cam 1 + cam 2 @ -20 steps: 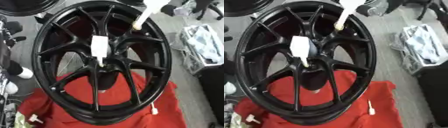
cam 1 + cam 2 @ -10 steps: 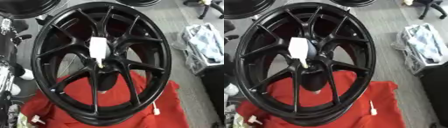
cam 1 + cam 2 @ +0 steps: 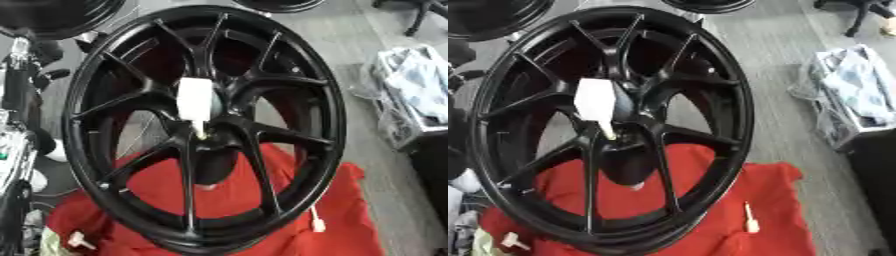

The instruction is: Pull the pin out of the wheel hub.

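- Grey floor, red cloth (image 3: 219, 210) spread on it.
- Black wheel (image 3: 206, 125) stands tilted on the cloth.
- White pin (image 3: 195, 102) sits in its hub.
- Only your left hand shows, at the left edge; finger state cannot be told.

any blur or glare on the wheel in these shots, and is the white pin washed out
Left eye view: the black wheel is soft all over, spoke edges smeared, with only dull grey sheen on the rim, no hard glare. The white pin at the hub is overexposed, a flat white shape without detail. Right eye view: the same softness; the red cloth looks saturated and the bags at the right are blurred.
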Controlling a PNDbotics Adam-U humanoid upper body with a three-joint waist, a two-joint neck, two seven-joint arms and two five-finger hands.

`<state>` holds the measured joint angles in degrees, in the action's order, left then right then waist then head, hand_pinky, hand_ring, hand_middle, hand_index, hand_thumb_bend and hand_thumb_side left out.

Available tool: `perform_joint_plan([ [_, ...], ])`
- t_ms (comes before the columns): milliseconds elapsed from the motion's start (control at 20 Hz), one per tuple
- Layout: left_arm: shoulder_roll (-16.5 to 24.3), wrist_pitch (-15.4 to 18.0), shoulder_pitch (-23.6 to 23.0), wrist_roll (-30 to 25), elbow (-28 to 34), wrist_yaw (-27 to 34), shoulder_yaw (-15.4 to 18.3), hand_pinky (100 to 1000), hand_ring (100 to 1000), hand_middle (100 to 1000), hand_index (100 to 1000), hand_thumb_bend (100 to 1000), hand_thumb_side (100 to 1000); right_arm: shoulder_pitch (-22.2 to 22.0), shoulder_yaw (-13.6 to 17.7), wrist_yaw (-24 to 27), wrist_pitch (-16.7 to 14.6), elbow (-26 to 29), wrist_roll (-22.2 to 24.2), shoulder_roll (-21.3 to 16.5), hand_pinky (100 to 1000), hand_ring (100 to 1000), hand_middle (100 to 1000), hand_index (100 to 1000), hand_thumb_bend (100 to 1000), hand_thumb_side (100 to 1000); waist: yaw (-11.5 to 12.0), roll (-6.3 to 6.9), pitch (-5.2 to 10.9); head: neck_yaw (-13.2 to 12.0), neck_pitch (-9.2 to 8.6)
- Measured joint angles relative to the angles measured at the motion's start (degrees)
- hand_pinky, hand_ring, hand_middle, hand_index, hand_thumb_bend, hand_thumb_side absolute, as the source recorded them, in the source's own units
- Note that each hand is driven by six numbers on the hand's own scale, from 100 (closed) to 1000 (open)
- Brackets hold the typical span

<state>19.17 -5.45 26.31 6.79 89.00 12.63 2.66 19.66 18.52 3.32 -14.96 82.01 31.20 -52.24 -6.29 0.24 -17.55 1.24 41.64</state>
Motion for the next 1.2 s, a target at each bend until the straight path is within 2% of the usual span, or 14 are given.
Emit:
perform_joint_plan([
  [300, -0.02, 0.02, 0.18, 0.0, 0.03, 0.03, -0.03, 730, 825, 649, 691, 143, 836, -9.17, 4.05, -5.7, -4.29, 3.74, -0.99, 5.62, 995, 842, 768, 992, 100, 100, 1.15, -0.05, 0.02, 0.64, -0.01],
  [550, -0.06, -0.12, 0.34, -0.23, 0.04, 0.03, -0.33, 731, 826, 649, 691, 144, 836, -15.59, 5.8, -8.16, -4.58, 7.28, -5.19, 8.24, 984, 819, 746, 978, 100, 100, 1.83, -0.07, 0.07, 1.61, 0.01],
  [600, -0.07, -0.14, 0.36, -0.26, 0.04, 0.03, -0.39, 731, 826, 648, 691, 144, 836, -15.89, 5.89, -8.12, -4.13, 7.8, -6.02, 8.55, 971, 802, 723, 962, 100, 196, 1.84, -0.07, 0.08, 1.73, 0.01],
  [650, -0.07, -0.17, 0.37, -0.29, 0.04, 0.03, -0.4, 731, 826, 648, 691, 144, 836, -16.04, 5.99, -7.83, -3.46, 8.23, -6.9, 8.85, 960, 789, 695, 939, 100, 373, 1.87, -0.06, 0.08, 1.84, 0.01],
  [700, -0.08, -0.18, 0.37, -0.31, 0.04, 0.03, -0.4, 730, 826, 648, 691, 143, 836, -16.11, 6.07, -7.29, -2.7, 8.62, -7.83, 9.18, 940, 762, 652, 895, 100, 450, 1.89, -0.05, 0.08, 1.89, 0.01],
  [800, -0.08, -0.2, 0.38, -0.34, 0.04, 0.03, -0.41, 730, 826, 649, 691, 143, 835, -15.98, 6.05, -5.79, -0.91, 9.39, -9.8, 9.99, 926, 737, 623, 870, 100, 485, 1.93, 0.01, 0.08, 1.96, 0.01],
  [1050, -0.11, -0.17, 0.44, -0.44, 0.04, 0.03, -0.42, 730, 826, 649, 691, 143, 835, -15.36, 4.95, -0.78, 4.26, 12.41, -14.98, 11.23, 926, 737, 623, 870, 100, 485, 2.07, 0.12, 0.09, 2.19, 0.01],
  [1100, -0.12, -0.17, 0.45, -0.47, 0.04, 0.03, -0.43, 730, 826, 649, 690, 142, 833, -15.35, 4.65, 0.24, 5.17, 13.1, -15.86, 11.23, 921, 689, 586, 848, 100, 610, 2.11, 0.16, 0.1, 2.27, 0.01],
  [1200, -0.66, -0.14, 0.55, -0.66, 0.05, 0.05, -0.74, 730, 826, 649, 690, 141, 831, -14.1, 3.57, 2.17, 6.13, 14.73, -17.5, 11.93, 915, 669, 574, 841, 100, 600, 2.93, 0.71, 0.22, 2.79, 0.01],
])
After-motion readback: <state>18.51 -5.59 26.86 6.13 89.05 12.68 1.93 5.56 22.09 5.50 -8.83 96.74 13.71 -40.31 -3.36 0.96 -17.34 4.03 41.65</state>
